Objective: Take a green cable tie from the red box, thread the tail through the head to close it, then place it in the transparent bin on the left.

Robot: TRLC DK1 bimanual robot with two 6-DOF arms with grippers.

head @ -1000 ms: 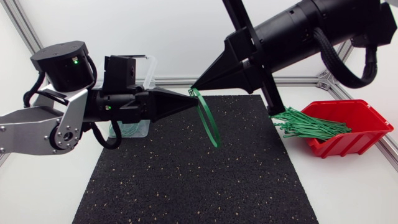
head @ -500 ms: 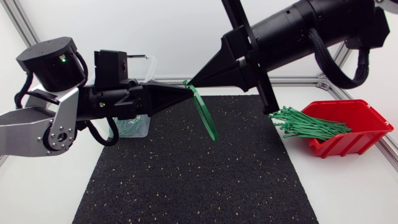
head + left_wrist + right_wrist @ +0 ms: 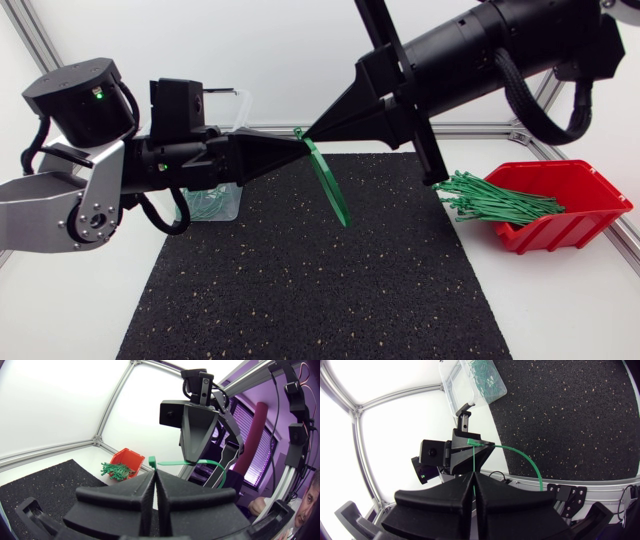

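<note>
A green cable tie (image 3: 328, 185) hangs in a loop above the black mat (image 3: 300, 290), held between my two grippers, which meet tip to tip. My left gripper (image 3: 298, 146) is shut on it beside the head (image 3: 153, 462). My right gripper (image 3: 310, 134) is shut on the strap (image 3: 474, 462), which curves away in a loop (image 3: 529, 464). The red box (image 3: 560, 205) at the right holds several green ties (image 3: 495, 198) spilling over its edge. The transparent bin (image 3: 212, 205) stands at the left behind my left arm, with green ties inside.
The aluminium frame rail (image 3: 470, 127) runs along the table's back edge. In the right wrist view the transparent bin (image 3: 472, 380) lies beyond my left gripper (image 3: 465, 446). The red box (image 3: 126, 458) shows past my right gripper (image 3: 192, 462) in the left wrist view.
Both grippers have barely moved with the tie. The hanging loop has turned and looks narrower and shorter. The last half second shows hardly any motion.
</note>
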